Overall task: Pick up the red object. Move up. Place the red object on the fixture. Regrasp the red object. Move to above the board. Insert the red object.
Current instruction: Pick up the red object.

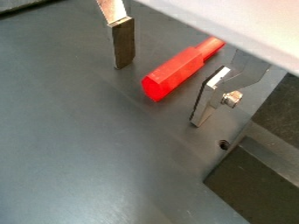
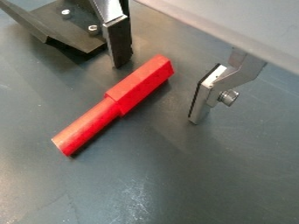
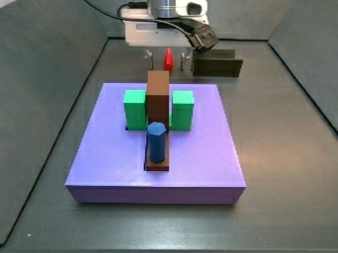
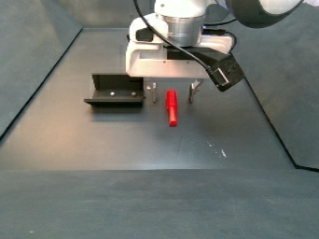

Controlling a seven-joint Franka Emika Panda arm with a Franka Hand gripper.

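Currently my tool (image 4: 171, 95) sits low over the dark surface (image 4: 149, 140), jaws spread wide, holding nothing. Both wrist views show the 2 silver fingers (image 1: 122, 42) (image 2: 117, 39) on either side of the red object (image 2: 114, 105), with clear gaps, no contact.

Red object lies flat on the surface between the fingers. It's a stepped stick: thicker section at 1 end, slimmer section at the other, visible in a wrist view. In a side view (image 4: 170, 106) it lies straight below the tool, 1 end under the fingers, the rest sticking out past them toward that camera. In a side view (image 3: 169, 57) only a sliver of red shows behind the brown bar (image 3: 157, 109).

Fixture (image 4: 115, 93) stands on the surface just beside the tool, apart from the red object. Its corner also shows in both wrist views (image 1: 264, 175) (image 2: 59, 26).

Board (image 3: 106, 158) sits well apart from the tool, carrying 2 green blocks (image 3: 134, 111), the brown bar between them, and a blue peg (image 3: 156, 141) upright on the bar's near end.
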